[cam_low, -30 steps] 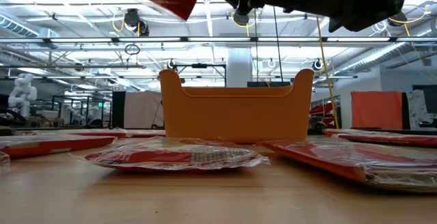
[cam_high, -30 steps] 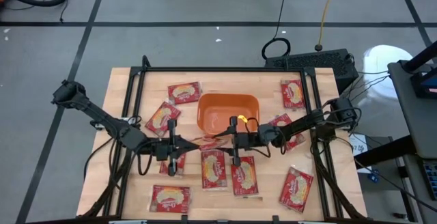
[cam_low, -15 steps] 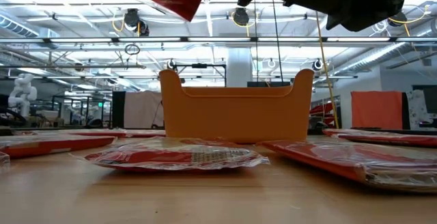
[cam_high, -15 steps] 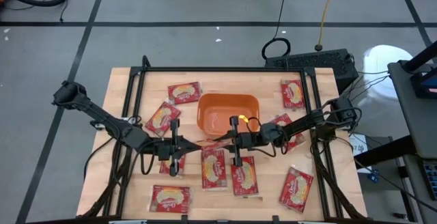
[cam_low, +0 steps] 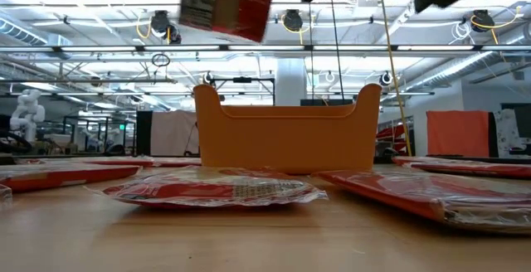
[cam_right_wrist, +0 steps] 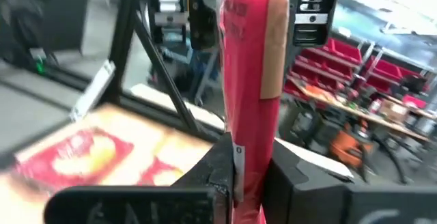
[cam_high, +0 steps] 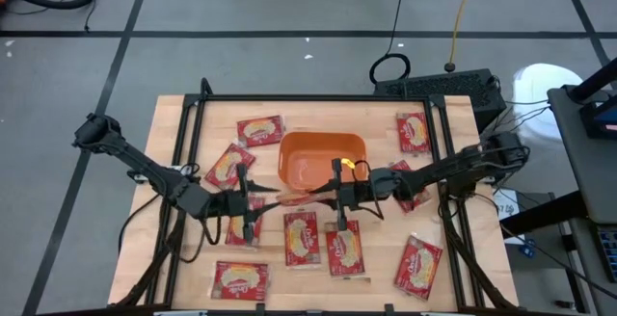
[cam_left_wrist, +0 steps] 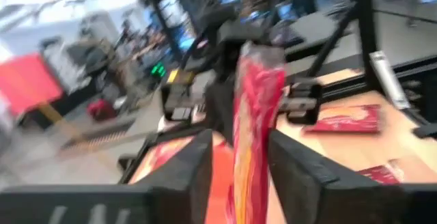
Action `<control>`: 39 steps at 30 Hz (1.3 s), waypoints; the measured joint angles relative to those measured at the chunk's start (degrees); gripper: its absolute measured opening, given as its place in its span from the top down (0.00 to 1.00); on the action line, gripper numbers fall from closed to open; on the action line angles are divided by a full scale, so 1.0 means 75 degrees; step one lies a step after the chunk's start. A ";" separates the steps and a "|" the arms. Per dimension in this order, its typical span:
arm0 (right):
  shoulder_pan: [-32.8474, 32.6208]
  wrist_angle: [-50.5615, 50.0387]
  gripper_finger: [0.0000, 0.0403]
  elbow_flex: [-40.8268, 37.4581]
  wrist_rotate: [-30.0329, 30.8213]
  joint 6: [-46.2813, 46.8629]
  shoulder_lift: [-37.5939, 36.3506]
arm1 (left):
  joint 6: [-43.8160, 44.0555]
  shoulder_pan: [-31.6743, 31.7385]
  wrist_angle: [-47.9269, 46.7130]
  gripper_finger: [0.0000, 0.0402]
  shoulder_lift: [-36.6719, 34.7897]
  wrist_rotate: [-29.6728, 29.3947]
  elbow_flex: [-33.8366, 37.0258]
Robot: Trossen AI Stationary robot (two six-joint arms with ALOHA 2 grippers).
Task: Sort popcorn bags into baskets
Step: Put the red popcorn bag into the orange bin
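Reaching in from the left of the orange bin (cam_high: 321, 159), the left pincer (cam_high: 272, 197) is seen just off the bin's near-left corner, above the wooden surface (cam_high: 183, 258). In the left wrist view its fingers (cam_left_wrist: 188, 173) are spread apart, with a raised popcorn bag (cam_left_wrist: 254, 125) standing edge-on between them and a gap on the left side only. The same raised bag (cam_low: 226, 2) is seen in the low view hanging high above the bin (cam_low: 287, 135), a little to the left of its middle. To the right of that, the right pincer (cam_high: 318, 197) is placed just in front of the bin's near wall, facing the left one; in the right wrist view it is clamped on the bag's lower edge (cam_right_wrist: 249, 60). The other popcorn bags are left flat on the surface around the bin: two to its left (cam_high: 229, 165), one beyond its far-left corner (cam_high: 260, 129), several in front of it (cam_high: 301, 238), one beyond its far-right corner (cam_high: 413, 131) and one to its right (cam_high: 403, 183).
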State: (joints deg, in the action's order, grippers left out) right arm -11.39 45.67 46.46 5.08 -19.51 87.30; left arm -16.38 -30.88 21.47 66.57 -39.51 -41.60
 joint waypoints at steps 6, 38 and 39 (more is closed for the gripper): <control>0.0154 -0.1837 0.93 0.0000 0.0810 -0.0993 -0.1090 | 0.1027 0.0207 -0.1276 0.47 -0.0264 -0.0229 -0.0003; 0.0249 -0.4451 0.92 0.0009 0.1719 -0.5405 -0.2188 | 0.3356 0.3250 -0.3387 0.46 -0.0286 0.1134 -0.0003; 0.0249 -0.4539 0.92 0.0009 0.1719 -0.5464 -0.2191 | 0.3353 0.3290 -0.3371 0.46 -0.0284 0.1145 -0.0003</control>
State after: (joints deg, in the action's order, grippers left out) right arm -9.52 11.63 46.52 17.98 -60.49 70.87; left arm 8.78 -6.20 -3.82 64.44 -30.93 -41.63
